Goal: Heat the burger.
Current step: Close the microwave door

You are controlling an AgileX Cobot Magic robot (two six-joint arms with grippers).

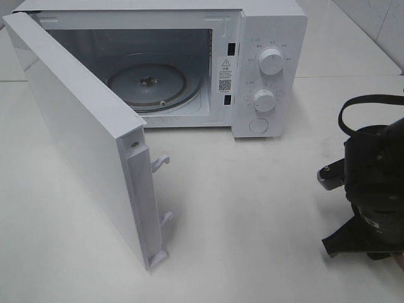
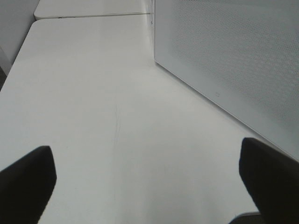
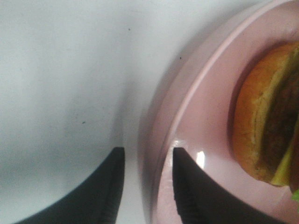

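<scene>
Fingers of the right gripper (image 3: 145, 186) straddle the raised rim of a pale pink round plate (image 3: 196, 93) — one black finger (image 3: 105, 186) outside on the table, the other (image 3: 191, 191) inside on the plate floor. A gap shows on both sides of the rim, so the jaws are parted and not clamping it. On the plate, just beyond the inner finger but not touching it, lies the small round burger (image 3: 266, 116): golden-brown bun, dark filling, a bit of yellow and green at the edge. Only part of it is in frame.

Left gripper (image 2: 149, 182) hangs w/ its two black fingers spread wide, nothing between them, bare white tabletop (image 2: 93, 93) below. White perforated panel (image 2: 233, 56) rises beside it.

In the exterior high view the right arm (image 1: 372, 189) sits at the near right edge of the table; only a sliver of the plate shows there, and the burger can't be seen. Wide bare surface lies between arm and the white microwave oven (image 1: 265, 63) at the back. Its white door (image 1: 82, 139) swings out toward the near left — cavity fully open, round glass turntable (image 1: 148, 85) inside. Two dials on the right panel.
</scene>
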